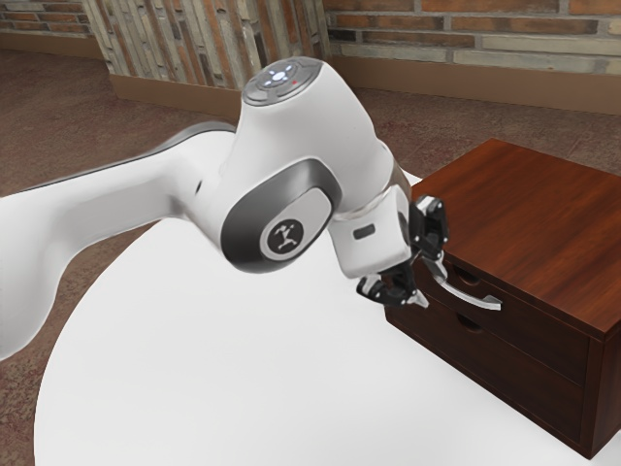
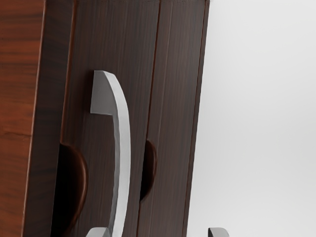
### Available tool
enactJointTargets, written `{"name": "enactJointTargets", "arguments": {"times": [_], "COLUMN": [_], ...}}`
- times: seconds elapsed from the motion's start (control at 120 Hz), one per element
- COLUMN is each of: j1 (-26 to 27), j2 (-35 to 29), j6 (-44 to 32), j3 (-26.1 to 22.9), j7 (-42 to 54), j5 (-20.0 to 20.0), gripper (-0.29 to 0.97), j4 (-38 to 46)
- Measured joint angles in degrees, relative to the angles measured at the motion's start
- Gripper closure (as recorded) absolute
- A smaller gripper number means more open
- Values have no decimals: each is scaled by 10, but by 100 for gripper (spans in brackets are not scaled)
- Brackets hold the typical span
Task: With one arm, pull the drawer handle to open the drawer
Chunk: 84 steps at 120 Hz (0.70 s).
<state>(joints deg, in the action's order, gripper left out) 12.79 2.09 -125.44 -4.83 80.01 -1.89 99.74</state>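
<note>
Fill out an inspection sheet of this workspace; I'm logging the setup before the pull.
Surface: white table, the cabinet standing on it at the exterior view's right.
Job's things: top drawer looks shut; its silver handle is curved and stands off the front. The lower drawer sits beneath it.
Clutter: nothing seen.
Grippers: gripper open, at the handle's end nearer the arm; wrist view shows the fingertips wide apart with the handle between them.
Cables: nothing seen.
Surroundings: brick wall behind, brown floor.
</note>
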Motion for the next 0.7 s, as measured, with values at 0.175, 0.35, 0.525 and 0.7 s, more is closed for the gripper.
{"name": "enactJointTargets", "arguments": {"times": [0.175,0.35,0.525,0.7], "j1": [9,17,9,7], "j2": [4,16,22,27], "j6": [-18,-31,-37,-39], "j3": [-1,0,1,2], "j7": [14,26,36,44], "j5": [8,21,26,36], "gripper": [48,49,50,57], "j4": [-1,-1,-1,0]}}
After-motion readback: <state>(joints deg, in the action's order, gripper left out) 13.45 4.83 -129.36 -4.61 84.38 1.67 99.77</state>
